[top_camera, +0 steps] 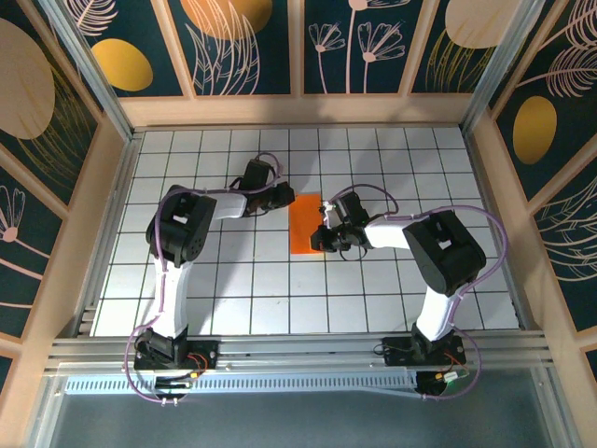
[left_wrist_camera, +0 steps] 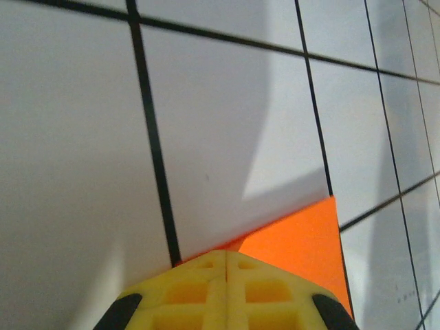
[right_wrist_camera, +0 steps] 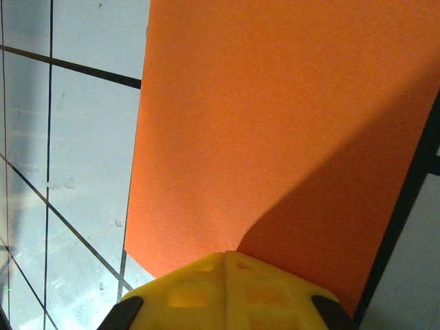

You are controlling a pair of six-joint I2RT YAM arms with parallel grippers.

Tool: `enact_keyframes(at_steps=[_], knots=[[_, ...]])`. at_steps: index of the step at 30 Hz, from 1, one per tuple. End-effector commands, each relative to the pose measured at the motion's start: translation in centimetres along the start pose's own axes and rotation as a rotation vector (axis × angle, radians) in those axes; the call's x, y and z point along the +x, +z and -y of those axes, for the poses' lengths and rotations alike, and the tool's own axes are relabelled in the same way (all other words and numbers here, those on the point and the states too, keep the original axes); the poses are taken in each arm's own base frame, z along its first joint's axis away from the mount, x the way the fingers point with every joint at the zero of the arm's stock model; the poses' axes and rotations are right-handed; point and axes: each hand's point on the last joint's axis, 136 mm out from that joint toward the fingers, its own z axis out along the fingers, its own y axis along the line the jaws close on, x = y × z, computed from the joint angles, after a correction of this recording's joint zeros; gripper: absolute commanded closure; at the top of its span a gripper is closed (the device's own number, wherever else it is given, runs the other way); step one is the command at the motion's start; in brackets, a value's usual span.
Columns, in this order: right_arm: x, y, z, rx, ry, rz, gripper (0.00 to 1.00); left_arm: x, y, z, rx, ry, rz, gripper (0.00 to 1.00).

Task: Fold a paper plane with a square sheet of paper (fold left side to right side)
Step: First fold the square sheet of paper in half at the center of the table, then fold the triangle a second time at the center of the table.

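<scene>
top view, paper: the square sheet of paper (top_camera: 306,219) lies as a narrow rectangle mid-counter (top_camera: 215,280), between the arms.
top view, pincers: left pincer (top_camera: 283,198) at its far left corner, right pincer (top_camera: 326,235) at its near right edge.
left wrist: yellow fingers (left_wrist_camera: 185,295) closed tight, tip at a paper corner; whether they nip it i cannot tell.
right wrist: fingers closed, tip over the orange sheet, nothing seen between them.
doing it well: likely a creasing step; one closed tip pins the sheet, the other slides firmly along the fold, edges matched.
</scene>
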Motion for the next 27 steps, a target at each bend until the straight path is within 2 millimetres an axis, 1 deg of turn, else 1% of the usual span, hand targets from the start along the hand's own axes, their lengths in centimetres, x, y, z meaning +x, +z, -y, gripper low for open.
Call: enact_keyframes(at_steps=[1, 2, 6, 8, 10, 13, 15, 17, 20, 23, 25, 27], knots=[[8.0, 0.3, 7.2, 0.258, 0.139, -0.23, 1.0, -0.8, 0.7, -5.9, -0.175, -0.046, 0.022, 0.97], [7.9, 0.4, 7.2, 0.256, 0.139, -0.227, 1.0, -1.1, 0.8, -6.1, -0.177, -0.046, 0.021, 0.97], [7.7, 0.4, 7.1, 0.25, 0.141, -0.225, 1.0, -1.3, 1.1, -6.2, -0.182, -0.038, 0.009, 0.97], [7.4, 0.4, 6.8, 0.24, 0.139, -0.218, 1.0, -1.5, 0.5, -5.6, -0.165, -0.032, 0.021, 0.98], [7.2, 0.4, 6.5, 0.231, 0.14, -0.213, 1.0, -1.9, -0.8, -4.6, -0.151, -0.017, 0.044, 0.98], [6.8, 0.4, 6.1, 0.216, 0.142, -0.201, 1.0, -2.5, -3.8, -2.6, -0.128, 0.012, 0.085, 0.98], [6.6, 0.4, 5.9, 0.21, 0.146, -0.192, 1.0, -2.2, -5.6, -1.1, -0.091, 0.017, 0.091, 0.98], [6.5, 0.4, 5.9, 0.205, 0.152, -0.186, 1.0, -1.0, -7.0, 1.0, -0.021, 0.002, 0.065, 0.98], [6.4, 0.4, 5.7, 0.197, 0.154, -0.181, 1.0, 2.1, -7.6, 3.5, 0.054, -0.02, -0.014, 0.98], [6.3, 0.5, 5.7, 0.193, 0.155, -0.181, 1.0, 5.3, -6.9, 5.5, 0.091, -0.015, -0.092, 0.99], [6.4, 0.6, 5.7, 0.195, 0.156, -0.188, 1.0, 6.8, -6.1, 6.3, 0.115, -0.018, -0.125, 0.99], [6.4, 0.7, 5.8, 0.199, 0.154, -0.19, 1.0, 7.5, -5.2, 6.2, 0.106, -0.025, -0.138, 1.0]])
